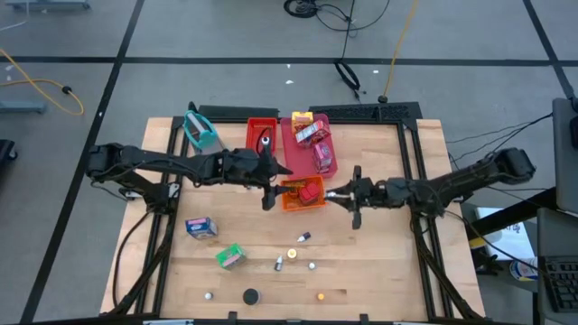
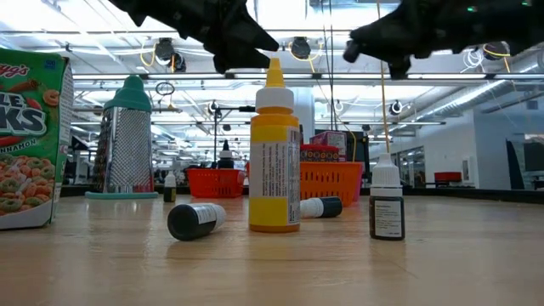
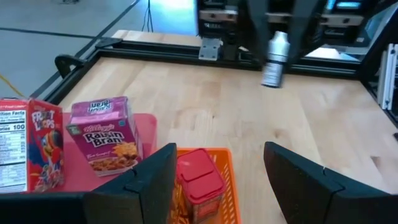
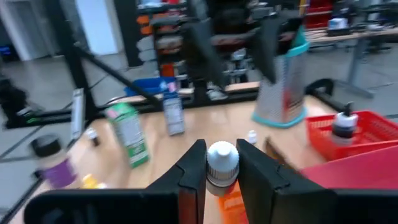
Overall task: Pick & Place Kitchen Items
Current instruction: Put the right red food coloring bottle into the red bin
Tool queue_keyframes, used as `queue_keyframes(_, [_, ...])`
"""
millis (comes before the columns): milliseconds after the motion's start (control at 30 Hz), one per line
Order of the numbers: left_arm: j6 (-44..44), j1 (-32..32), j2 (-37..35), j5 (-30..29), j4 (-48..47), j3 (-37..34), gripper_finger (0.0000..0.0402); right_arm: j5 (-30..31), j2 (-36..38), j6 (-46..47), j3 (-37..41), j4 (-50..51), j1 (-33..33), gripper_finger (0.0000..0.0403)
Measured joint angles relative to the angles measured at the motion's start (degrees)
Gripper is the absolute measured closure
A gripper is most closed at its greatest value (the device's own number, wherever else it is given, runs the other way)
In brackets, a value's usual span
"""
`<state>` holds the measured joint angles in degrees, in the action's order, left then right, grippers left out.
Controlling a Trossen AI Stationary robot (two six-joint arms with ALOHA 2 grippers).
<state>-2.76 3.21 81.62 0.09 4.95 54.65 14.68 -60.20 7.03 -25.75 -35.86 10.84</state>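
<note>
My right gripper (image 1: 341, 195) (image 4: 222, 167) hovers just right of the orange tray (image 1: 291, 207) and is shut on a tiny white-capped bottle (image 3: 273, 59). My left gripper (image 1: 269, 191) (image 3: 217, 171) is open above the orange tray's left side, over a red item (image 3: 200, 180) lying in the tray. Cereal boxes (image 3: 104, 134) stand in the pink tray (image 1: 327, 170). A blue box (image 1: 200, 227), a green box (image 1: 229, 256) and small bottles (image 1: 304, 236) and caps (image 1: 250, 295) lie on the near part of the table. My right gripper pinches the tiny bottle between its two fingers; the white cap (image 4: 222, 155) shows between the fingers (image 4: 189, 174). The bottle is lifted clear of the table and sticks out roughly sideways from the fingers.
The red tray (image 1: 253, 144) holds a black bottle. A teal-topped grater (image 1: 200, 129) stands at the far left. In the low view a yellow bottle (image 2: 274, 153) and a small dark bottle (image 2: 387, 204) stand near the front edge. Bare wood lies to the right of the trays.
</note>
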Motion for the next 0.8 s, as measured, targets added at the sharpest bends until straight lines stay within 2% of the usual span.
queue_keyframes(233, [0.0, -0.7, 0.4, 0.0, 3.0, 0.0, 0.0158, -7.3, -2.0, -0.2, -3.6, 0.1, -6.2, 0.0346])
queue_keyframes(400, [-0.1, -0.7, 1.2, 0.0, 5.5, 0.0, 0.0158, -7.6, -4.2, -0.4, -5.7, 0.2, -8.9, 0.0346])
queue_keyframes(567, [-0.1, -0.7, 2.5, 0.0, 8.7, 0.1, 0.0158, -12.0, -6.4, -0.7, -8.2, -0.9, -11.0, 0.0346])
queue_keyframes(800, [-0.4, -0.7, 4.1, 0.0, 11.1, 0.0, 0.0158, -12.0, -9.8, -1.9, -11.5, -0.8, -11.7, 0.0346])
